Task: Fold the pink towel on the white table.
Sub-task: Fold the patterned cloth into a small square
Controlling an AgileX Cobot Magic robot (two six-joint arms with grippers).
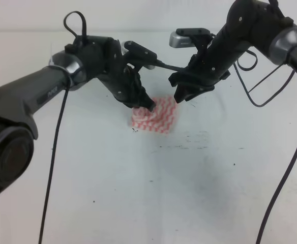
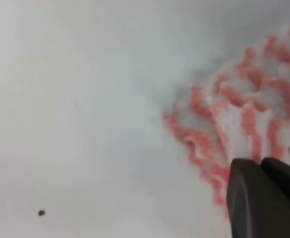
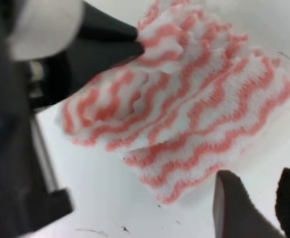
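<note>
The pink towel (image 1: 161, 119) lies partly folded on the white table (image 1: 138, 193), with its near-left part bunched and raised. My left gripper (image 1: 148, 105) is shut on that raised fold; the right wrist view shows its dark fingertips (image 3: 135, 42) pinching the cloth (image 3: 209, 109). In the left wrist view the closed fingers (image 2: 264, 198) meet over the striped cloth (image 2: 254, 124). My right gripper (image 1: 183, 96) hovers just above the towel's far right edge. It is open (image 3: 258, 173), and nothing sits between its fingers.
Dark scuff marks (image 1: 179, 147) streak the table just in front of the towel, and a small speck (image 2: 41, 212) lies to its left. Black cables hang from both arms, one (image 1: 52, 168) down the left side and one (image 1: 286, 173) down the right.
</note>
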